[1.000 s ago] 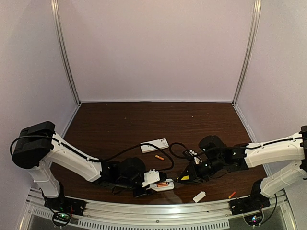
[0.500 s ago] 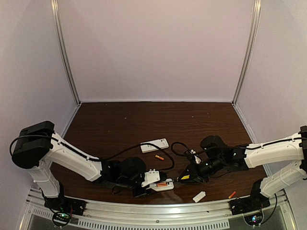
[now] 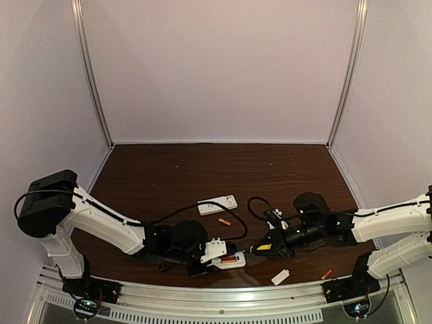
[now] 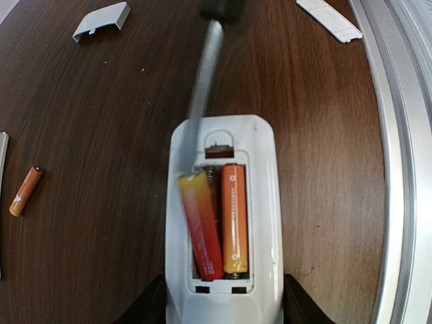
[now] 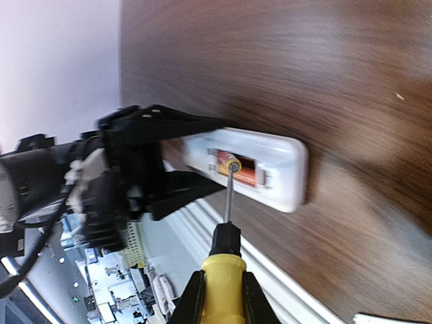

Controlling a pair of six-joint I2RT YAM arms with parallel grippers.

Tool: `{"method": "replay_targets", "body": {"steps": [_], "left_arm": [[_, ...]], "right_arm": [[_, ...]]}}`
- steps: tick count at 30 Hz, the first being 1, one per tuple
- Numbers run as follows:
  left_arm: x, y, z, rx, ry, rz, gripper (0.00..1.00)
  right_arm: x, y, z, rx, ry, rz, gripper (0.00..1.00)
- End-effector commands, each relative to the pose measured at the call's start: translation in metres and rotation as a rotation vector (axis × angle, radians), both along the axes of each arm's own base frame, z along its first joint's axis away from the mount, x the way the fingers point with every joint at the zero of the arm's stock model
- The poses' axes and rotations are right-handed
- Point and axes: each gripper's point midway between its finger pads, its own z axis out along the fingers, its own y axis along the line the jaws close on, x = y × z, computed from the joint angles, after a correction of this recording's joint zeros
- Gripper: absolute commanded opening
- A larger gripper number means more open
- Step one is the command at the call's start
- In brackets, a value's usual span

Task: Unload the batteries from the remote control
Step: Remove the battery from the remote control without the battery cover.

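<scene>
1. Lying in the remote control's open bay, two batteries run along its length, one askew.
2. Half-spread, the left fingers clamp the remote control.
3. Arm stretched low, the right fingers pinch a screwdriver.

Left claw grips the remote; right claw points the screwdriver at it.

Two orange-red batteries lie in the open white remote, one tilted askew.
</scene>
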Motion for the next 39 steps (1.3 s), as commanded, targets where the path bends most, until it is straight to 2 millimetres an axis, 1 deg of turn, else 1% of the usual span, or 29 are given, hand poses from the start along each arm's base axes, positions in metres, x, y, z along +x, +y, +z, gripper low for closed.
{"method": "replay_targets", "body": {"steps": [1,3,11,16,18,21,27,30,39], "left_arm": [[-0.006,-0.053,0.032,-0.186,-0.057,-0.103,0.00],[-0.005,-0.054,0.031,-0.185,-0.059,-0.101,0.00],[-0.003,-0.058,0.031,-0.187,-0.065,-0.095,0.00],[-0.001,-0.058,0.032,-0.181,-0.069,-0.087,0.00],[0.001,-0.058,0.032,-0.177,-0.073,-0.081,0.00],[0.002,-0.056,0.034,-0.176,-0.081,-0.072,0.00],[0.003,-0.050,0.038,-0.176,-0.084,-0.059,0.00],[0.003,-0.048,0.039,-0.168,-0.091,-0.062,0.00],[0.004,-0.045,0.052,-0.184,-0.108,-0.056,0.00]], "right_arm": [[-0.027,0.033,0.136,0.533,-0.240,0.258,0.00],[-0.026,0.030,0.134,0.530,-0.236,0.246,0.00],[-0.024,0.020,0.102,0.379,-0.229,0.248,0.00],[-0.015,0.007,0.064,0.206,-0.226,0.227,0.00],[-0.012,0.003,0.056,0.163,-0.223,0.223,0.00],[-0.008,0.001,0.054,0.138,-0.237,0.213,0.00],[-0.006,-0.006,0.046,0.071,-0.238,0.203,0.00],[-0.005,-0.009,0.046,0.048,-0.246,0.203,0.00],[0.002,-0.014,0.048,-0.034,-0.279,0.193,0.00]]}}
